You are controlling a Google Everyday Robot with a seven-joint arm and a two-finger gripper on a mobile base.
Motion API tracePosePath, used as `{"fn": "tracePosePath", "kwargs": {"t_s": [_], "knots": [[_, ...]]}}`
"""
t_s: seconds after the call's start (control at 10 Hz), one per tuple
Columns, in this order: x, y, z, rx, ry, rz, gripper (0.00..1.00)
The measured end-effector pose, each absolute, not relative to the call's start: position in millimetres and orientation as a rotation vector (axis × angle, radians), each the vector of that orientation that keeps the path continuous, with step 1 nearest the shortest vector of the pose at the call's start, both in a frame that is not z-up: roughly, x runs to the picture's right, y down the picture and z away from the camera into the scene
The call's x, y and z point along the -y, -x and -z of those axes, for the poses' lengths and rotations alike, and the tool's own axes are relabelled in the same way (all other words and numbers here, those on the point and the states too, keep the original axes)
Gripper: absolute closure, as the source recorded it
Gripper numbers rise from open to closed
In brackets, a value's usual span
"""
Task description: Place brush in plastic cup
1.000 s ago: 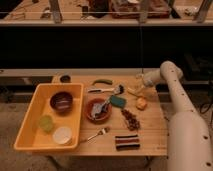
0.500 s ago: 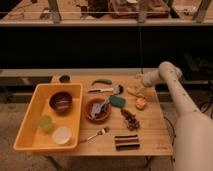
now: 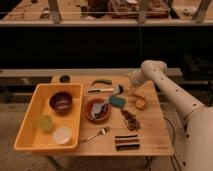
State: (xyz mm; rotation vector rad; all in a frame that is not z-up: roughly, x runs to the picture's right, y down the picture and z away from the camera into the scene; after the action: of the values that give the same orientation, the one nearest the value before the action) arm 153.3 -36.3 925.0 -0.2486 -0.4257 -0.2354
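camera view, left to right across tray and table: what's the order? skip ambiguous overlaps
plastic cup in the yellow tray → dark bowl, same tray → brush on the table → hand, just right of the brush head. Left out: red bowl, fork, sponge, which overlap the brush.

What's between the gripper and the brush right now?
Nothing: camera view shows the gripper just past the dark head of the brush, only bare table between.

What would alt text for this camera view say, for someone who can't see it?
A white robot arm reaches in from the right, its gripper just beside the dark head of a brush lying on a wooden table. The plastic cup sits in a yellow tray at the left.
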Motion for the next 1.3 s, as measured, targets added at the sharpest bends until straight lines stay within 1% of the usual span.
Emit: {"fn": "tracePosePath", "kwargs": {"t_s": [0.3,0.4,0.6,1.0,1.3], "knots": [[52,-139,-933,0.449,0.361,0.247,0.31],[51,-126,-939,0.452,0.400,0.259,0.31],[36,-93,-952,0.444,0.443,0.287,0.31],[13,-60,-982,0.404,0.447,0.306,0.31],[19,-55,-992,0.373,0.441,0.317,0.31]]}}
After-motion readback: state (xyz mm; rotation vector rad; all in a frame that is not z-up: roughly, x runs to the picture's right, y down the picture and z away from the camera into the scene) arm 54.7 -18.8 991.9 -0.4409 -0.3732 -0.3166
